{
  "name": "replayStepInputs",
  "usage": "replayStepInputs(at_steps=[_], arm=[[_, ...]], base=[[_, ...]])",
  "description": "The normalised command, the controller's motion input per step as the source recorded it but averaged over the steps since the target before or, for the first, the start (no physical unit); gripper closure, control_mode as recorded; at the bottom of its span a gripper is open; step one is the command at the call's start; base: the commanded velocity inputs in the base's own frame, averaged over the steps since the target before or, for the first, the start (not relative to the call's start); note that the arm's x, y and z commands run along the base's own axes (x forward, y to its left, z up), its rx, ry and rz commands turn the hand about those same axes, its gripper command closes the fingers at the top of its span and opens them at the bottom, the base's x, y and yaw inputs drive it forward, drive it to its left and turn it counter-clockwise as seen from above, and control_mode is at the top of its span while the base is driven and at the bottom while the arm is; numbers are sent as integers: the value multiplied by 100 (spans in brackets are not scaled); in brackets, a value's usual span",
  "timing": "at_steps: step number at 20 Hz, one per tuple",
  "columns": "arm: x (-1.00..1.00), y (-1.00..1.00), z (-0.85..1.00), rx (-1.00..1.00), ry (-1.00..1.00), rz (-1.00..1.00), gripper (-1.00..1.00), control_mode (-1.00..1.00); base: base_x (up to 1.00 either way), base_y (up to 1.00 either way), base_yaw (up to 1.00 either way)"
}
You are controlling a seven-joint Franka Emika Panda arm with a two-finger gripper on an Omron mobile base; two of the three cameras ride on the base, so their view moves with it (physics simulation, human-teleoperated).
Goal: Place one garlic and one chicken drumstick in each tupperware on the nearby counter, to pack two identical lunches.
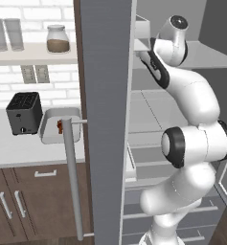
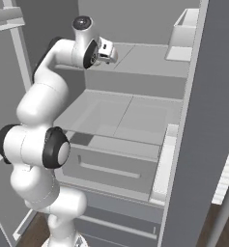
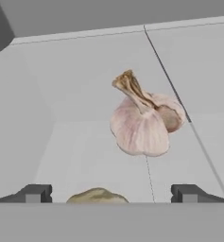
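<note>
The arm reaches high into the open fridge, and the gripper stands with its two fingertips far apart. In the hand view a garlic lies on the pale fridge shelf ahead of the gripper, a pinkish-white bulb with its dry brown stalk pointing up and to the left in that view; it is not touching the fingers. A second garlic shows as a rounded beige top at the bottom edge of the same view, between the two fingertips and a little nearer to the left one; whether it touches them I cannot tell. In the left base view the fridge door stands open, and to the left of it the counter carries one tupperware, and in it is a small reddish-brown thing that looks like a chicken drumstick, partly hidden by the long door handle. A black toaster stands just beside the tupperware, on its left. On the wall shelf above there is a glass jar with brown content.
</note>
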Motion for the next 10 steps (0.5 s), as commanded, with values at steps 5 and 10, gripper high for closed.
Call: replayStepInputs(at_steps=[5,10], arm=[[0,0,-35,0,2,-7,-100,-100],[1,0,-38,0,3,-5,100,-100]], base=[[0,0,0],[0,0,0]])
